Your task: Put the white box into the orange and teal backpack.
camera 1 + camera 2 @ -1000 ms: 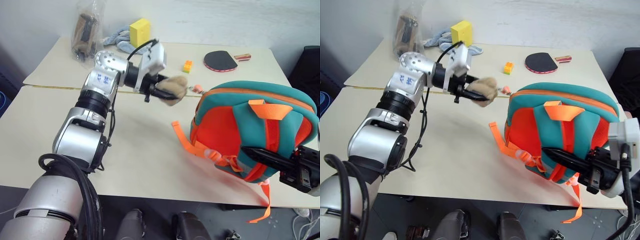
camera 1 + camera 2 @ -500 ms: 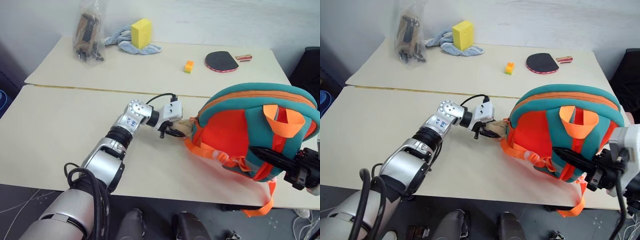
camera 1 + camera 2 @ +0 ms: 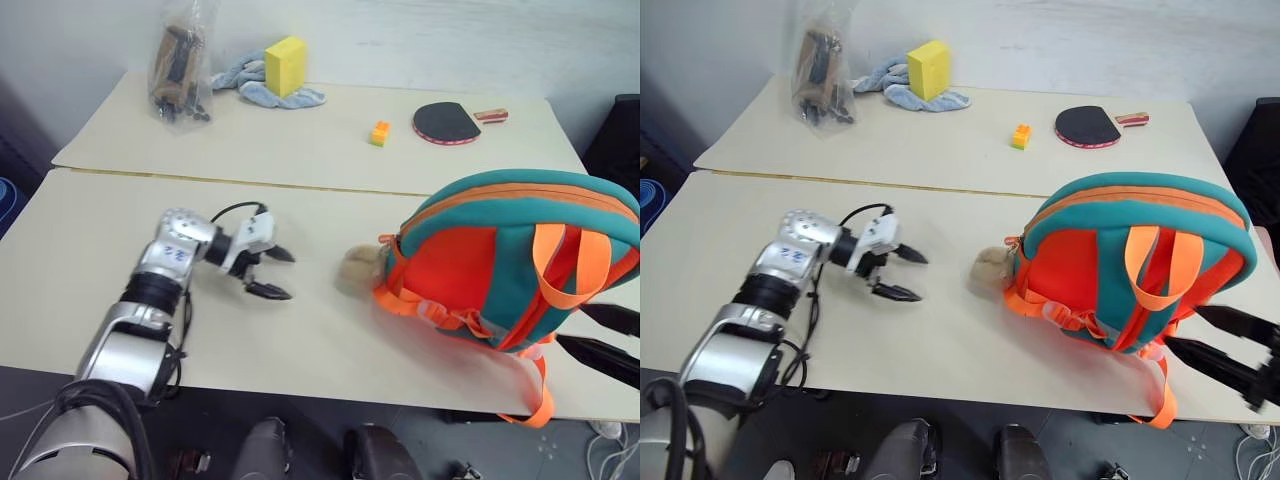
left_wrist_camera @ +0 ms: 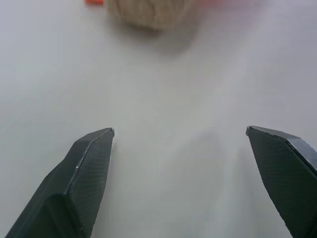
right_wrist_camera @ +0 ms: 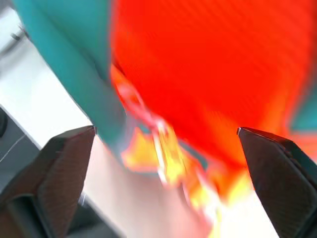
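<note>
Now your left hand (image 3: 270,273) hung open over the table (image 3: 100,230), your right hand (image 3: 1230,345) open beside the orange and teal backpack (image 3: 500,265), which lay near the table's right edge. It looked soft and floppy, best taken by its webbing loop.

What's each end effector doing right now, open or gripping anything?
Left end effector: open, empty, over the table short of the plush toy.
Right end effector: open, holding nothing, beside the backpack.
</note>
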`<state>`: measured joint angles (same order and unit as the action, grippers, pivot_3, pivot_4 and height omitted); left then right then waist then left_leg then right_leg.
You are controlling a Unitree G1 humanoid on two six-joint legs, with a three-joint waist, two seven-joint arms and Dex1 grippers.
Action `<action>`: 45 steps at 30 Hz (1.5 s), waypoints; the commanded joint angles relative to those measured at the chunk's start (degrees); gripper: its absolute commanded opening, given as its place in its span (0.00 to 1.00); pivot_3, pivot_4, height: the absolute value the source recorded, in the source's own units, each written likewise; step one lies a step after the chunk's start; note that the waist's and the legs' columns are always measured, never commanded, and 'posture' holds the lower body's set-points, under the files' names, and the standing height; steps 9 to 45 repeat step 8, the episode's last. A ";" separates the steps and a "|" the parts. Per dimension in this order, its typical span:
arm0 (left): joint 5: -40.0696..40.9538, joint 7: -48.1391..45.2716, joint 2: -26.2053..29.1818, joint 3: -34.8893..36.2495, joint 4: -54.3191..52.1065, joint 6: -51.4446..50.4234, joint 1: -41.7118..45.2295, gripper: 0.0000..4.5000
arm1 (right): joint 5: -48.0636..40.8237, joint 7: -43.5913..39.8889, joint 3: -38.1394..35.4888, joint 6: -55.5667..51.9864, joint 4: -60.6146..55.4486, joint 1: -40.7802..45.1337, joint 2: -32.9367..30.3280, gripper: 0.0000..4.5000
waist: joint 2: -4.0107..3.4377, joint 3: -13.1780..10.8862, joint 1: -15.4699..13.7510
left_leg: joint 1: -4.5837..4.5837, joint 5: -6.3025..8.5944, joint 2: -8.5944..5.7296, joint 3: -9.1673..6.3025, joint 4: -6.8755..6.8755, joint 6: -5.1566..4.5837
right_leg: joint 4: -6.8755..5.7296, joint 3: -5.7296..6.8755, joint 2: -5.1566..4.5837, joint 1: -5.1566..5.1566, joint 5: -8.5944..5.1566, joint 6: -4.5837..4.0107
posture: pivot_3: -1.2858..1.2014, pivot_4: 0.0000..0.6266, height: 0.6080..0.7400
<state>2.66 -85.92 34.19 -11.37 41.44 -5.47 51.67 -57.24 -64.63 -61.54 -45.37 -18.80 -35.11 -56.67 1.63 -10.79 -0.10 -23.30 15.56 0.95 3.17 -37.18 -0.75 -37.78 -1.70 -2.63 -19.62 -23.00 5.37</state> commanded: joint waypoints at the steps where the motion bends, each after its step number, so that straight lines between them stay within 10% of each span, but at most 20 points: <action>1: 7.82 -5.57 7.29 6.03 -7.61 -7.89 2.98 1.00 | 3.54 -6.78 -10.69 0.65 10.10 -0.81 -4.06 0.99 | 0.03 -0.01 0.27 | 0.04 0.03 -0.02 -0.01 -0.01 -0.06 | 0.02 0.00 -0.04 0.06 0.01 0.01 | 0.52 0.24 1.00; 7: 17.45 -3.51 12.37 11.45 -15.36 -20.09 3.35 1.00 | 3.46 -8.67 -15.65 -2.43 17.04 3.00 -6.66 0.99 | -0.13 0.08 0.38 | 0.16 0.06 -0.03 -0.04 0.12 -0.06 | 0.04 0.04 -0.11 0.12 0.00 -0.01 | 0.52 0.24 1.00; 45: 17.71 -1.99 11.95 11.64 -16.64 -20.10 2.69 1.00 | 3.35 -7.62 -14.84 -2.50 16.47 4.26 -5.90 0.99 | -0.13 0.08 0.38 | 0.16 0.05 -0.03 -0.04 0.12 -0.05 | 0.03 0.04 -0.11 0.11 0.00 -0.01 | 0.52 0.24 1.00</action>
